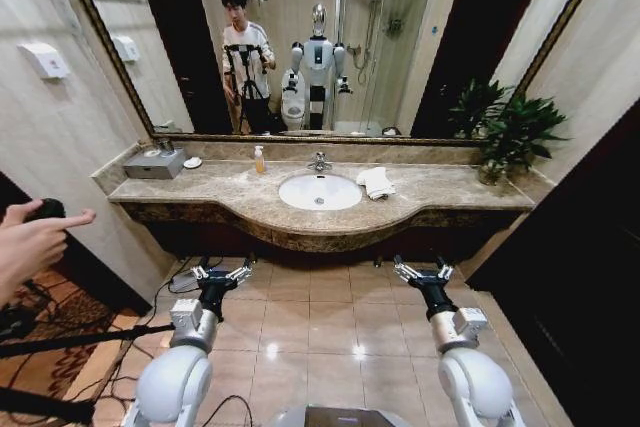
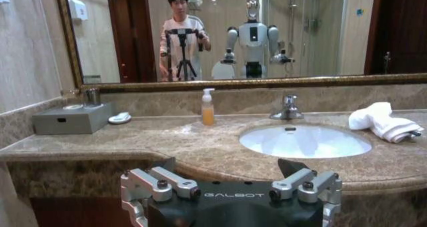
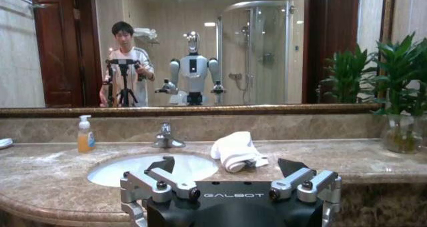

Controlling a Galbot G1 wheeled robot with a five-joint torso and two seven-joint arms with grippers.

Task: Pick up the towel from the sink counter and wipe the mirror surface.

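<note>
1. Two end effectors, left (image 1: 222, 274) and right (image 1: 424, 272), are held released and empty above the floor, short of the bench (image 1: 250, 209).
2. The towel (image 1: 376, 183) is seen bunched on the bench, just beside the basin (image 1: 319, 191), below the mirror (image 1: 400, 47).

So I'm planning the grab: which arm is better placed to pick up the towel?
The right. The towel lies on the sink counter right of the basin, more in line with the right gripper than the left gripper. Both have open jaws.
</note>
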